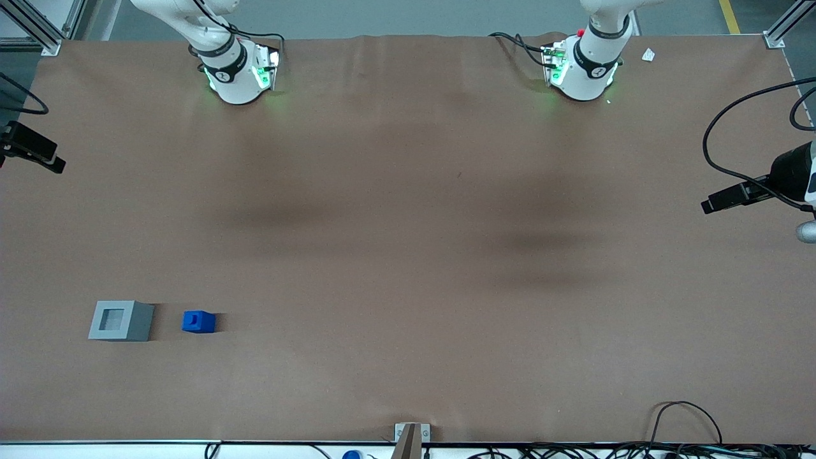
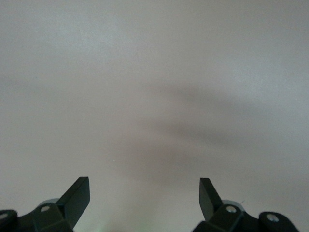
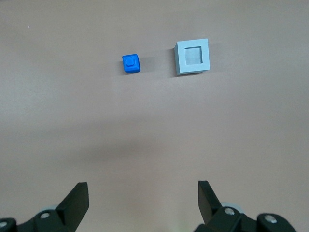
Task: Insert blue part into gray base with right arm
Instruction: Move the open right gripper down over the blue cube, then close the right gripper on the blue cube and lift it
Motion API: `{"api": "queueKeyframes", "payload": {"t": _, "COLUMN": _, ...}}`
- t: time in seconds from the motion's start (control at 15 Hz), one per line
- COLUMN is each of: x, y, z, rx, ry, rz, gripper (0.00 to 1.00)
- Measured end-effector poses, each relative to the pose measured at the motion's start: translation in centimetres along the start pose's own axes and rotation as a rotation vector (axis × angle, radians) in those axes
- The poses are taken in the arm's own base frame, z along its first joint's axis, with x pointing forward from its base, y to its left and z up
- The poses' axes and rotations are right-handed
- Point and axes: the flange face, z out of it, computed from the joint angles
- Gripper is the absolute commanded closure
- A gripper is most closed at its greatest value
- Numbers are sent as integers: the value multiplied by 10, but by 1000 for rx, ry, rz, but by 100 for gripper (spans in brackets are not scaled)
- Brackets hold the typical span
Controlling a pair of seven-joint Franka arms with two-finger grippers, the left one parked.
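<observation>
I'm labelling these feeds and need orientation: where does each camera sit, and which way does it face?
Front view: high up, looking down on the table at both arm bases, the blue part and the gray base.
Right wrist view: above the table, facing down past its open end effector.
Left wrist view: the parked arm's fingers over bare table.
Front and right wrist views share both blocks.

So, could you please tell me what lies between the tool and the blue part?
Only bare brown table, in the right wrist view, separates the open tool from the small blue cube.

Bright blue part (image 1: 198, 321) beside a light gray base (image 1: 121, 320) on a plain brown desk (image 1: 408, 255); the gripper (image 3: 143, 198) above has black jaws.
</observation>
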Motion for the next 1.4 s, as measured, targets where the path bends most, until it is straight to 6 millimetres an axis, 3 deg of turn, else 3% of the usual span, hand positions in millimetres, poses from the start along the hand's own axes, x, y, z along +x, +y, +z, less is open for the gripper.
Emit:
{"api": "queueKeyframes", "payload": {"t": 0.33, "x": 2, "y": -3, "z": 3, "rx": 0, "ry": -5, "rz": -6, "gripper": 0}}
{"api": "queueKeyframes", "payload": {"t": 0.53, "x": 26, "y": -10, "z": 32, "rx": -3, "ry": -5, "rz": -20, "gripper": 0}}
{"api": "queueKeyframes", "payload": {"t": 0.93, "x": 111, "y": -34, "z": 174, "rx": -5, "ry": 1, "rz": -45, "gripper": 0}}
{"api": "queueKeyframes", "payload": {"t": 1.2, "x": 137, "y": -43, "z": 261, "rx": -9, "ry": -44, "rz": -16, "gripper": 0}}
{"api": "queueKeyframes", "payload": {"t": 1.4, "x": 149, "y": -46, "z": 311, "rx": 6, "ry": -53, "rz": 9, "gripper": 0}}
